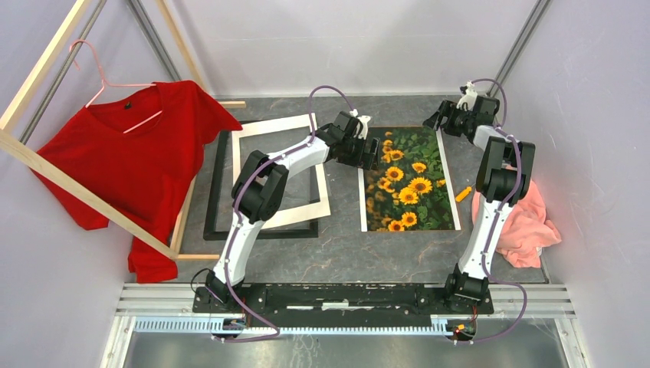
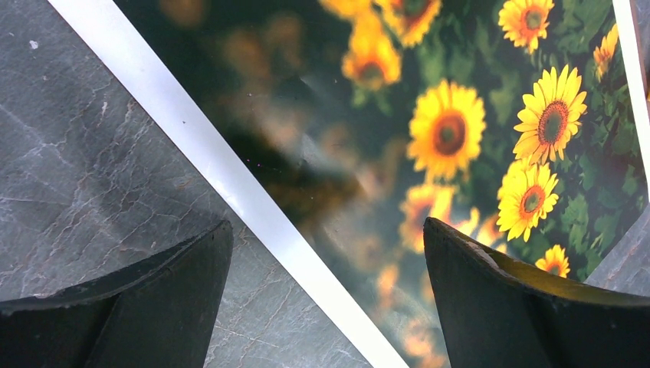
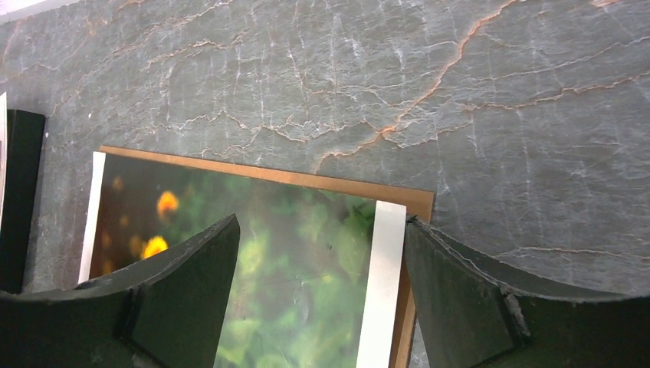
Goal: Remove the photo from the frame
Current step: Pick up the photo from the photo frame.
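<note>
The photo point(image 1: 410, 180) of sunflowers lies flat on the table right of centre, on a brown backing board point(image 3: 418, 201). The black frame point(image 1: 221, 192) lies to its left, apart from it, with a white mat point(image 1: 280, 123) resting across it. My left gripper point(image 1: 366, 149) hovers open over the photo's far left edge. In the left wrist view the photo point(image 2: 475, 130) shows its white edge running between the fingers point(image 2: 153, 299) of the left gripper point(image 2: 326, 261). My right gripper point(image 1: 441, 119) stands open over the photo's far right corner. In the right wrist view the right gripper point(image 3: 322, 245) straddles the photo point(image 3: 306, 261), holding nothing.
A red T-shirt point(image 1: 138, 161) on a pink hanger hangs from a pale wooden rack point(image 1: 46, 165) at the left. A pink cloth point(image 1: 525, 222) lies at the right edge, with a small orange object point(image 1: 464, 193) beside the photo. Walls close in the sides and back.
</note>
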